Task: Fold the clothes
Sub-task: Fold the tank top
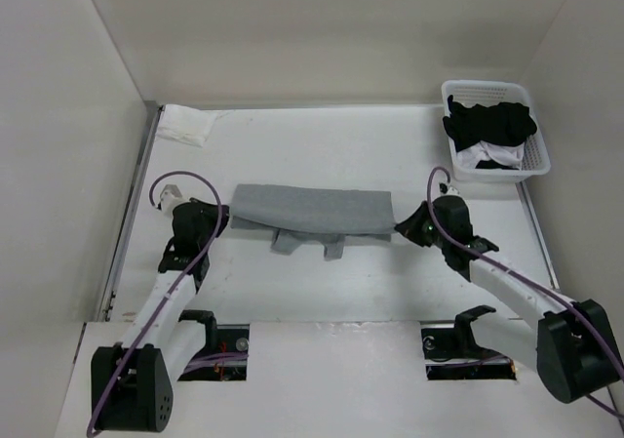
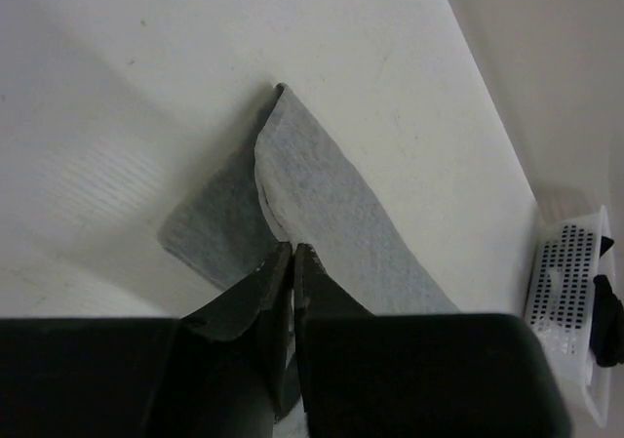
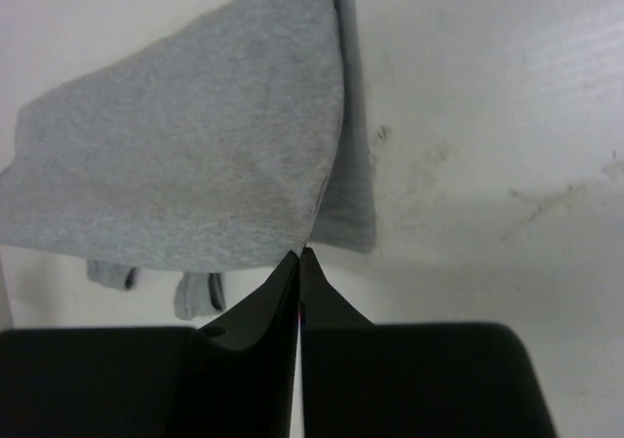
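Tank top (image 1: 312, 207) showing grey jersey cloth, matt, soft, faint heather. Table (image 1: 322, 150) looking wht, matt, scuffed in spots. Basket (image 1: 485, 86) looking wht perforated plastic. Right gripper fingers (image 3: 252, 313) showing blk, smooth, slight sheen.

Plain grey tank top (image 1: 312, 207), white basket (image 1: 485, 86), white table (image 1: 292, 145)
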### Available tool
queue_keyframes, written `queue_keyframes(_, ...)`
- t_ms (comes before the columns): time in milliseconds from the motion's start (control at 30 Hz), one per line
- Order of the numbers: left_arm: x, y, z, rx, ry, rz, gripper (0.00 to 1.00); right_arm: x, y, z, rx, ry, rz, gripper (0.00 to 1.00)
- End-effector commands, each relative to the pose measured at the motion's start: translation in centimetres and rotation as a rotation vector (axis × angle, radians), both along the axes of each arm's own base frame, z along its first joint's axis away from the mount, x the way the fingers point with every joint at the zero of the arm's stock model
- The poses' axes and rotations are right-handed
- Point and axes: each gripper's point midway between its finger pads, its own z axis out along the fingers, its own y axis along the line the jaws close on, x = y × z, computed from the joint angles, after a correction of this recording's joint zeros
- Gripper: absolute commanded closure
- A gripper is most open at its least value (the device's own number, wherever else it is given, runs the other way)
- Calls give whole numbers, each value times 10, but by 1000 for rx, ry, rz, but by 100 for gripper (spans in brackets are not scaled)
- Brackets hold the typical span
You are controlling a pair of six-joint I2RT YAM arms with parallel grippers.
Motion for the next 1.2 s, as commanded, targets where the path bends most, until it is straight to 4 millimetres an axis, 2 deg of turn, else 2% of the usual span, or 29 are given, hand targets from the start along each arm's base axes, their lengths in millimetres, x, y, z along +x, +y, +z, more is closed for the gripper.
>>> queue_keyframes(0, -17, 7, -21, 32, 49, 2, 96, -7, -1, -12, 17, 4, -57, 96)
queue_keyframes(100, -29, 18, -45, 20, 106, 36, 90, -20, 4, -29, 19, 50, -48, 92)
queue_keyframes(167, -32, 21, -48, 4, 112, 44, 81, -27, 6, -34, 14, 65, -48, 81)
queue_keyframes(267, -32, 30, -35, -7, 81, 76, 69, -29, 4, -31, 11, 44, -55, 62)
queue_keyframes(367, -25, 28, -5, -1, -4, 86, 65, -17, 4, -16, 16, 0, -58, 47)
queue_keyframes(433, -16, 7, 10, 7, -33, 29, 65, -5, 7, -9, 1, -21, -41, 43)
queue_keyframes(500, -7, -32, 15, 24, -25, -75, 65, 5, 12, -9, -10, -21, -13, 41)
queue_keyframes(567, -1, -80, 18, 53, -26, -194, 65, 12, 13, -15, -21, -8, -2, 41)
queue_keyframes(667, 1, -147, 16, 97, -45, -331, 65, 19, 17, -27, -25, 24, 8, 41)
queue_keyframes(800, 5, -206, -3, 109, -27, -460, 65, 24, 19, -45, 17, 87, 4, 47)
queue_keyframes(867, 6, -221, -17, 100, -4, -491, 66, 24, 22, -51, 37, 108, 4, 49)
queue_keyframes(933, 6, -226, -30, 96, 21, -513, 66, 22, 24, -56, 55, 120, -1, 53)
queue_keyframes(1033, 6, -220, -42, 92, 47, -504, 68, 21, 26, -58, 78, 134, -12, 58)
queue_keyframes(1167, 6, -209, -38, 100, 32, -496, 68, 23, 32, -66, 92, 172, -14, 59)
